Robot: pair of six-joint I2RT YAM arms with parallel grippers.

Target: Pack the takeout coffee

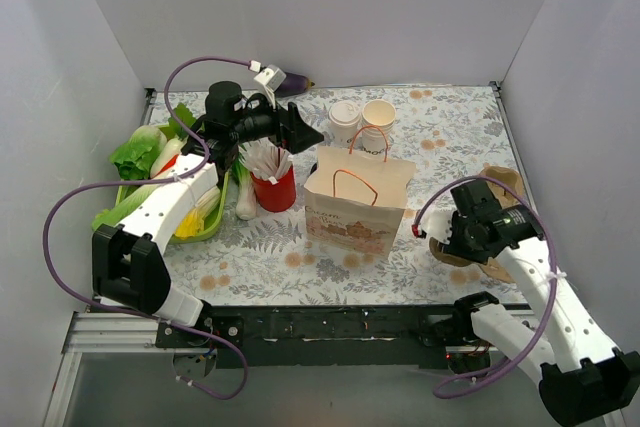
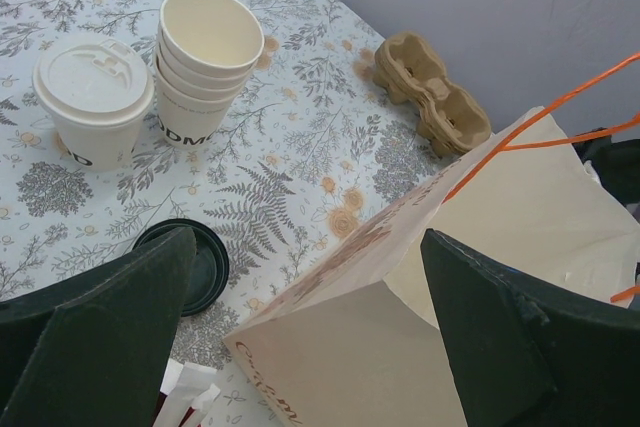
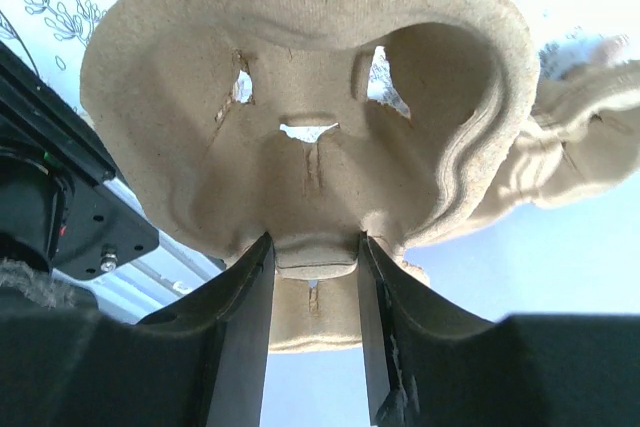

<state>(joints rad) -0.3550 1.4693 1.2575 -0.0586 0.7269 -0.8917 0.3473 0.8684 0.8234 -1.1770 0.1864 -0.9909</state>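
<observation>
The takeout coffee, a cream cup with a white lid, stands at the back of the table next to a stack of lidless cups. In front of them is the open paper bag with orange handles. My left gripper hovers open over the bag's left rim, holding nothing. My right gripper is shut on the centre ridge of a brown cardboard cup carrier at the right side of the table.
A flat black lid lies on the table left of the bag. A red cup of sachets stands beside the bag. A green tray of vegetables fills the left side. An eggplant lies at the back wall.
</observation>
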